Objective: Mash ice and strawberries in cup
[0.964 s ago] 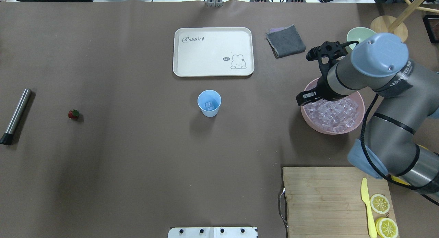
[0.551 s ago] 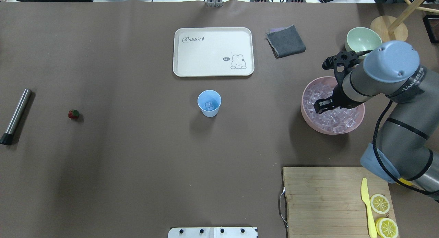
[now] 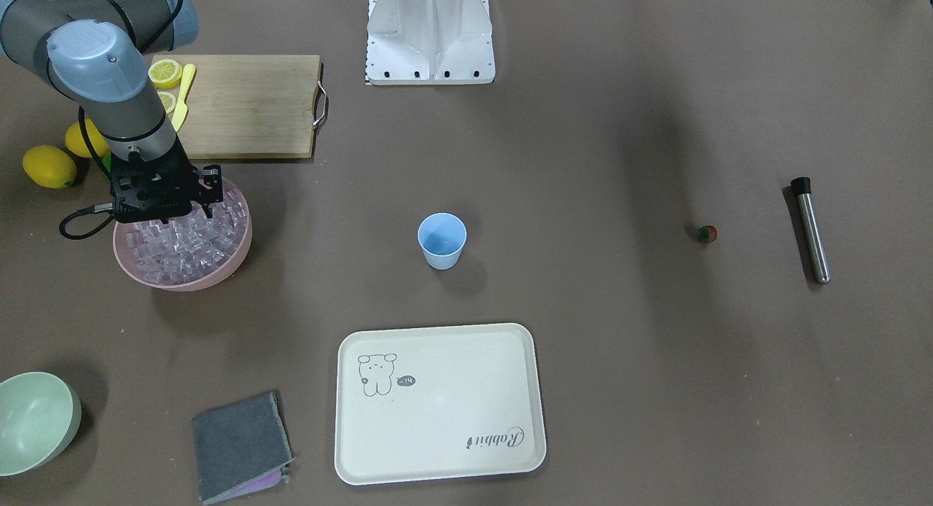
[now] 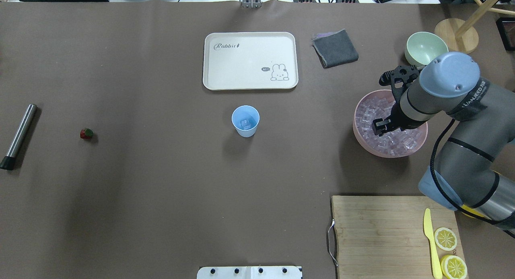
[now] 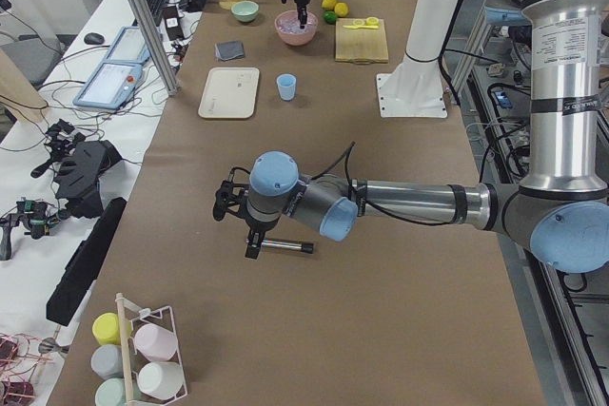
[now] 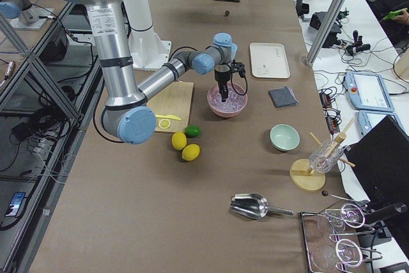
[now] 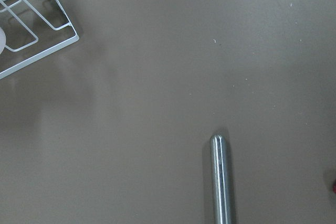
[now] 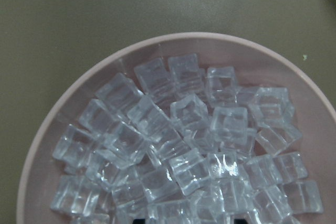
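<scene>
Ice (image 8: 178, 145) lies heaped in the pink bowl (image 4: 364, 145), straight below my right gripper (image 3: 166, 211). Jaws are wide w/ nothing in them. Tips are just over or touching the top cubes, can't tell which. Cubes have no long axis, so any approach angle should do. Cup (image 4: 245, 121) stands mid-table, well apart to my left, one cube inside. Strawberry (image 4: 86, 134) lies far over by my left gripper (image 5: 249, 240), whose jaws I can't judge. Right arm's nearer the ice.

The right arm (image 4: 478, 110) consists of grey metallic tube links with black seam bands and white lettering. Its joint caps (image 4: 448, 72) are pale blue, with small screws. A black cable (image 4: 431, 166) loops alongside.
</scene>
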Controlling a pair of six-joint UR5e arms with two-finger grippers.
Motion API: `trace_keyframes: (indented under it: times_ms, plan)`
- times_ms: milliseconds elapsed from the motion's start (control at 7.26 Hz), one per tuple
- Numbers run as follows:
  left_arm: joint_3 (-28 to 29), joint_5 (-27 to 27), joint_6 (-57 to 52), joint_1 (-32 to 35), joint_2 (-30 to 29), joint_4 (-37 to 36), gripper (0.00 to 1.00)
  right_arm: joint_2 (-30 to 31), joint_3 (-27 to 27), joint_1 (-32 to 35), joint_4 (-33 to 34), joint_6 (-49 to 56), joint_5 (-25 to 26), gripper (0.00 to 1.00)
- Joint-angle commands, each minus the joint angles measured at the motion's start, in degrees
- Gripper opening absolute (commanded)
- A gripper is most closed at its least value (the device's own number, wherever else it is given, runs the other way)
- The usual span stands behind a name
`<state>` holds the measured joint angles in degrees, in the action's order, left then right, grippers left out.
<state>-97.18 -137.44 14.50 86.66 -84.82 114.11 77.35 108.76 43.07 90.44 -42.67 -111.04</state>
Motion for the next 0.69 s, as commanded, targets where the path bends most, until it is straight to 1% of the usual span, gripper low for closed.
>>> trace_keyframes:
  times_ms: [0, 138, 413, 551]
  plan:
    - [-0.4, 0.0, 0.0, 0.1, 0.0, 0.0, 0.97, -0.1, -1.1, -0.6, -0.4, -0.1, -0.1, 0.58]
    - [-0.4, 0.0, -0.1, 0.1, 0.0, 0.0, 0.97, -0.2, -1.1, -1.1, -0.4, -0.1, -0.1, 0.55]
    - [-0.4, 0.1, -0.2, 0.2, 0.1, 0.0, 0.97, -0.6, -1.1, -2.5, -0.4, -0.1, -0.1, 0.54]
    - [-0.4, 0.1, -0.3, 0.3, 0.5, 0.0, 0.97, -0.5, -1.3, -2.6, -0.4, 0.0, -0.1, 0.51]
